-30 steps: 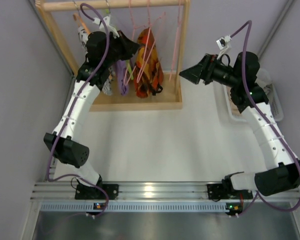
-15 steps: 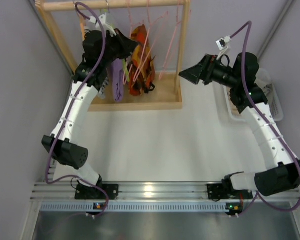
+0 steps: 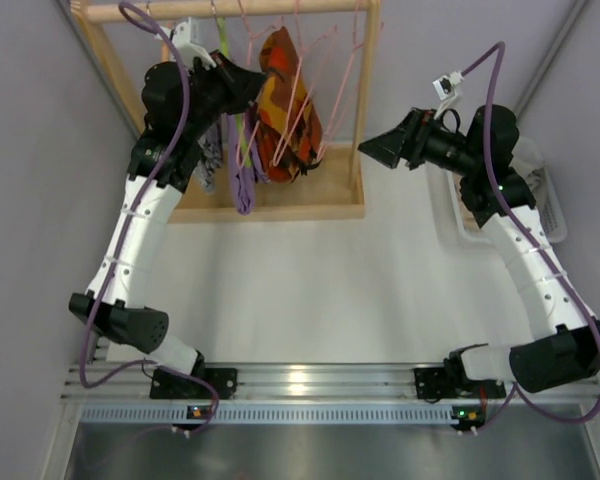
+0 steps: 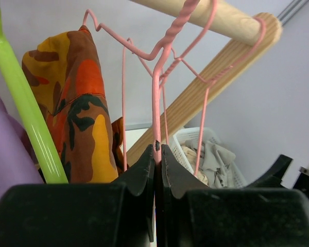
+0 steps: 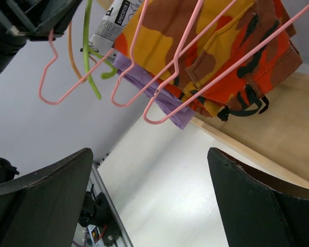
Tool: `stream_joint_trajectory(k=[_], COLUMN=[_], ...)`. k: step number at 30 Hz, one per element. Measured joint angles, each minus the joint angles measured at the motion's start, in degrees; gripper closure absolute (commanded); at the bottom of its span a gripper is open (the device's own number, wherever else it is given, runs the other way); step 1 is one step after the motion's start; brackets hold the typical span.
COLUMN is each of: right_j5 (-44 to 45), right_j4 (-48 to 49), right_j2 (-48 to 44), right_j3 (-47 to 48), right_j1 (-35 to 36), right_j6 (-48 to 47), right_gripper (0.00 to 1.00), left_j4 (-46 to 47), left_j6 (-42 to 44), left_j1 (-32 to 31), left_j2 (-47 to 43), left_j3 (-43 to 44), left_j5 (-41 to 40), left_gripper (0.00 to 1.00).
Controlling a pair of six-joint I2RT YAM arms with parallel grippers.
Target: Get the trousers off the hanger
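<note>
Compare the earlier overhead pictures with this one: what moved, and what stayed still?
The left gripper, shut on a pink hanger, drew up toward the rail, swinging the camouflage trousers up and leftward. The right gripper stayed open and still.

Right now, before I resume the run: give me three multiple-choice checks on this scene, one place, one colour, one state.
1. Where is the white basket?
A) under the rod
B) right of the wooden rack
C) between the arm bases

2. What colour is the hanger pinched by the left gripper?
A) green
B) orange
C) pink

3. The right gripper is:
A) open, touching nothing
B) shut on a garment
C) shut, empty

Key:
1 B, the top view shows it right of the rack.
2 C, the left wrist view shows pink wire between shut jaws.
3 A, its jaws are spread, apart from the trousers.
</note>
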Motion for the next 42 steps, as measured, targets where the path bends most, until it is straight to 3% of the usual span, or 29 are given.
stream_joint_trajectory(k=[12, 22, 28, 33, 37, 40, 42], right_j5=[0.0, -3.6, -6.7, -9.0, -2.4, 5.9, 12.5], right_j4=[0.1, 0.1, -0.8, -7.6, -14.3, -16.4, -16.2], right_j2=[0.0, 0.0, -1.0, -2.0, -2.1, -2.2, -2.1], right_j3=[0.0, 0.0, -1.1, -1.0, -0.7, -1.1, -2.1], right_j1=[-0.1, -0.1, -0.1, 1.1, 9.9, 20.6, 26.5], right_j6=[0.4, -1.1, -5.5, -14.1, -23.6, -29.7, -32.9], right_gripper=[0.05, 0.04, 0.04, 0.09, 0.12, 0.14, 0.06], left_j4=[-1.6, -4.2, -8.4, -9.9, -10.1, -10.1, -10.0], left_j6=[-0.1, -0.9, -1.2, -2.7, -5.2, -7.5, -9.7], left_j1=[0.0, 0.3, 1.9, 2.3, 2.9, 3.7, 4.3], left_j2=[-16.4, -28.3, -36.0, -39.9, -39.9, -39.3, -38.4], left_j3=[-8.7, -22.4, -28.9, -32.0, -32.3, -32.3, -32.3], left_j5=[0.2, 0.9, 4.7, 7.8, 7.3, 6.4, 6.0], left_gripper=[1.00, 1.00, 1.00, 1.00, 1.00, 1.00, 1.00])
